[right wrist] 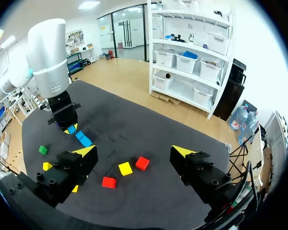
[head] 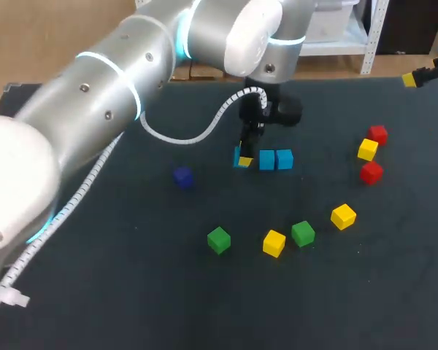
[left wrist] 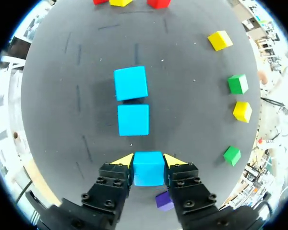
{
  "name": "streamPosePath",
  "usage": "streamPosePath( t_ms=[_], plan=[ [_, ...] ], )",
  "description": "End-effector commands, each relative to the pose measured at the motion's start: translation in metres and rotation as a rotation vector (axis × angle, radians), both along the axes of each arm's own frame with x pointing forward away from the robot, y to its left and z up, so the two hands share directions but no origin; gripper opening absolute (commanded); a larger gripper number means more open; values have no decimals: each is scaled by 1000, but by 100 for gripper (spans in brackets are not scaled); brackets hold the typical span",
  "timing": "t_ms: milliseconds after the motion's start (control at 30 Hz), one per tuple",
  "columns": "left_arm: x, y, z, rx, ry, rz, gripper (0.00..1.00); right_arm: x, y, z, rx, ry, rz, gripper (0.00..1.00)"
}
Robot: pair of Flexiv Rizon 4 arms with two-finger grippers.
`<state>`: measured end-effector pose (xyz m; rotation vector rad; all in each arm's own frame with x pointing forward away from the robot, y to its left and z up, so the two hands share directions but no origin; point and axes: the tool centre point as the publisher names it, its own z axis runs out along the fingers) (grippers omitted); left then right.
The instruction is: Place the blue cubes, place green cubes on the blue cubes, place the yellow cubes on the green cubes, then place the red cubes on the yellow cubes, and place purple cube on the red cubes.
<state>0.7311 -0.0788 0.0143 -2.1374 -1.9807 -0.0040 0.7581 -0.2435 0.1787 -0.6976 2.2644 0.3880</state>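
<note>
Blue cubes (left wrist: pixel 133 120) — one straight row.

The left arm (head: pixel 95 87) is silver-grey tubing with glossy white rounded joint caps, glowing cyan rings at the seams and small dark screws. A white coiled cable (head: pixel 181 140) runs along it. The left jaws and right jaws are black bolted blocks with yellow wedge tips.

A robotics lab: a grey robot arm (head: pixel 95 95) over a black worktable (head: pixel 131 292).
</note>
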Motion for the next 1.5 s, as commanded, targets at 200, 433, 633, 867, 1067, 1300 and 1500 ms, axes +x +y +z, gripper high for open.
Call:
streamPosePath(
  t_ms=[200,433,633,867,1067,1300,1500],
  plan=[
    [1,1,-4,-10,90,32,0,0,0,0,-2,0,-1,100],
    [-3,5,-6,-74,78,125,0,0,0,0,-2,0,-1,100],
    [-5,5,-6,-103,62,132,0,0,0,0,-2,0,-1,100],
    [-5,-4,-5,-132,0,76,0,0,0,0,-2,0,-1,100],
    [-7,-9,-6,-120,-19,54,0,0,0,0,-2,0,-1,100],
    [-9,-8,-11,-130,-36,60,0,0,0,0,-2,0,-1,100],
    [-6,-8,-14,-142,-65,46,0,0,0,0,-2,0,-1,100]
  ],
)
